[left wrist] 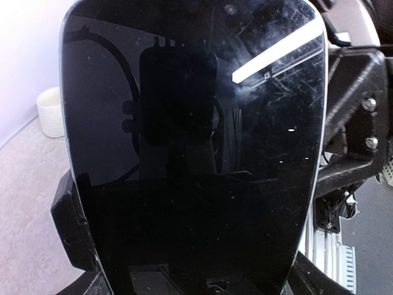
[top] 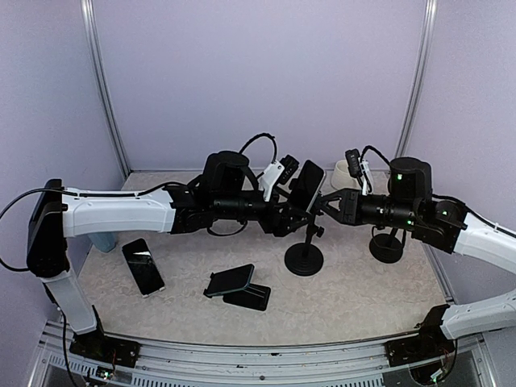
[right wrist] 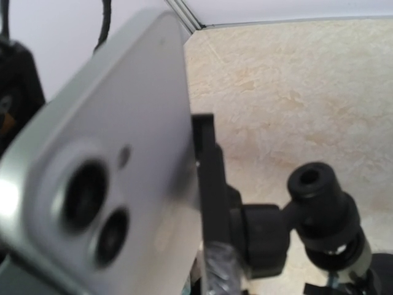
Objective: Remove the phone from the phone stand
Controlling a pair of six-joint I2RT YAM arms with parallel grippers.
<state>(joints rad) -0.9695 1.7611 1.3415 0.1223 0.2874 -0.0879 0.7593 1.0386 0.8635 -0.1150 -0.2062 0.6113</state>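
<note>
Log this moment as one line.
silver black-screened phone: on black round-base stand | left claw: at screen | right claw: at back | grips unclear

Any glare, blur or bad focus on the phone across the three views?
Left wrist: phone screen fills the frame, with a bright glare streak upper right and dark reflections in the glass. Right wrist: phone back is close and soft, its lenses blurred; the table behind is sharper. Top external: even light, phone and stand clear.

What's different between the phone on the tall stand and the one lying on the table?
The stand phone sits upright, clamped on the tall stand; the table phone lies flat, screen up. The stand phone is raised; the table phone rests on the table. Both screens are dark.
</note>
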